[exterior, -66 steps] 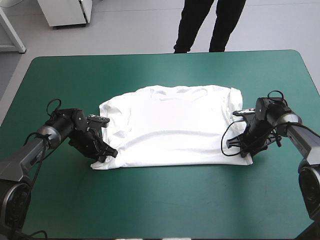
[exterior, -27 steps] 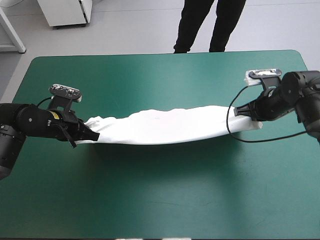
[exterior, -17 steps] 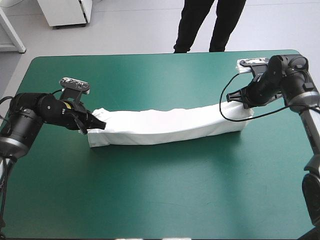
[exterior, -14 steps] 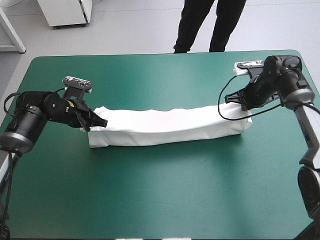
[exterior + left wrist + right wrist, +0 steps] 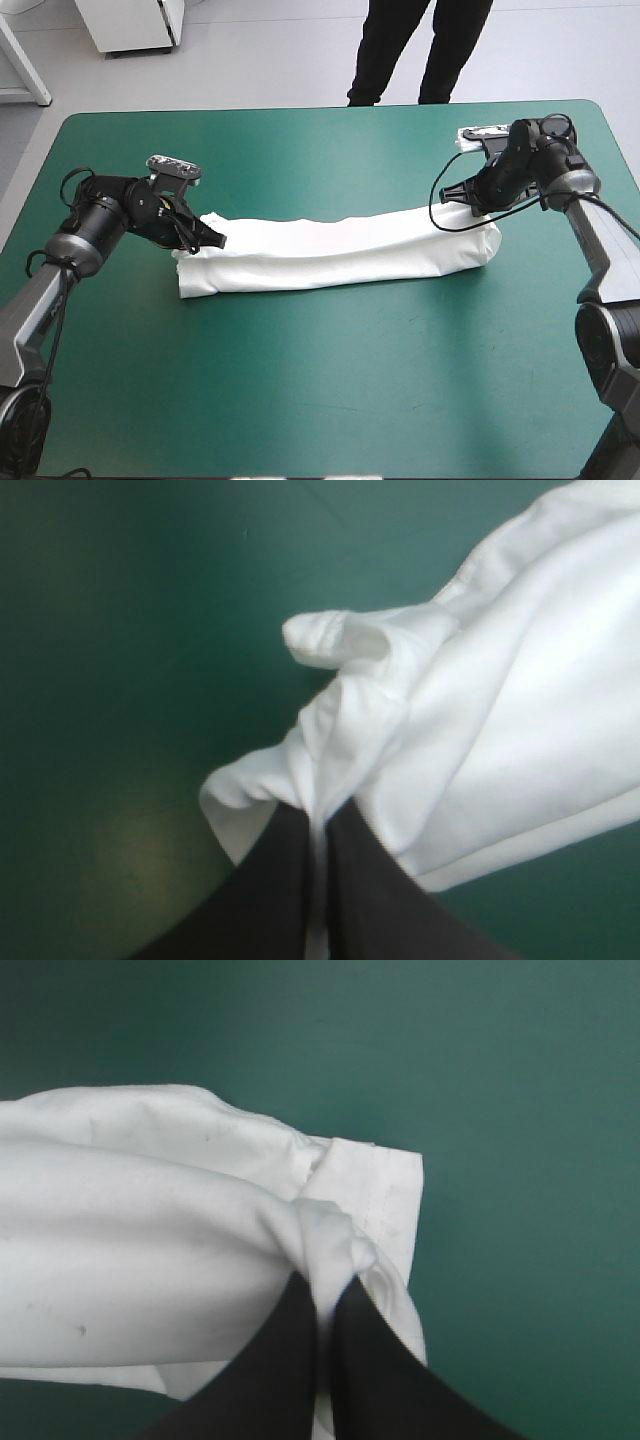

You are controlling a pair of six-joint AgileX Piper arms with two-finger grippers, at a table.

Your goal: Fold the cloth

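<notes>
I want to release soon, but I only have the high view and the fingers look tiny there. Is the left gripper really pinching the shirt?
Observer: Yes. The left wrist view shows the left gripper all but shut, with a thin fold of the T-shirt pinched in it.
Operator: And the right one?
Observer: The right gripper is shut on a bunched knot of cloth. A hemmed edge lies on the teal-green cover just ahead of it.
Operator: Anything loose at the left end?
Observer: A small loop of hem pokes out ahead of the left gripper.
</notes>
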